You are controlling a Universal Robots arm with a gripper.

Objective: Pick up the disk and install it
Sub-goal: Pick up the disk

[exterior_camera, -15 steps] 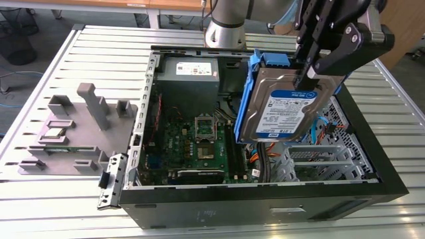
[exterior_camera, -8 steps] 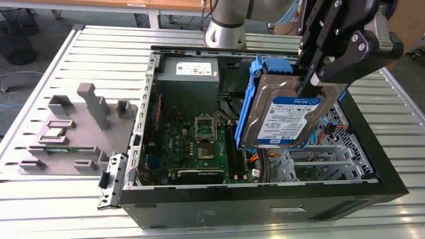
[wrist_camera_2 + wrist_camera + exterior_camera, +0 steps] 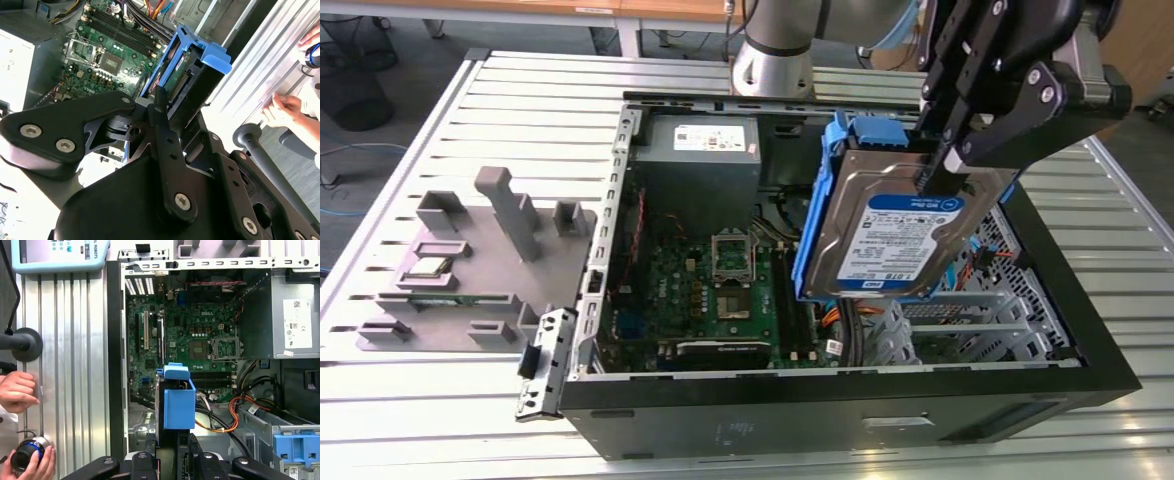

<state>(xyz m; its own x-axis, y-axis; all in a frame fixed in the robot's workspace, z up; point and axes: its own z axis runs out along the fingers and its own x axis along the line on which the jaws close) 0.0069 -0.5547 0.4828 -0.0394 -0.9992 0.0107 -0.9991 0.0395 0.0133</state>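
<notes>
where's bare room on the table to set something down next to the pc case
Bare slats of the table lie behind the grey fixture at the exterior view's left, and another strip in front of it. Inside the case is crowded: circuit board, power supply, and the disk, held by the gripper over it.

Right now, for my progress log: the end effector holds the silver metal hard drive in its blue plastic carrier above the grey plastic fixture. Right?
No. In the exterior view the end effector holds the silver metal hard drive in its blue plastic carrier above the open black computer case, not the grey plastic fixture beside it.
</notes>
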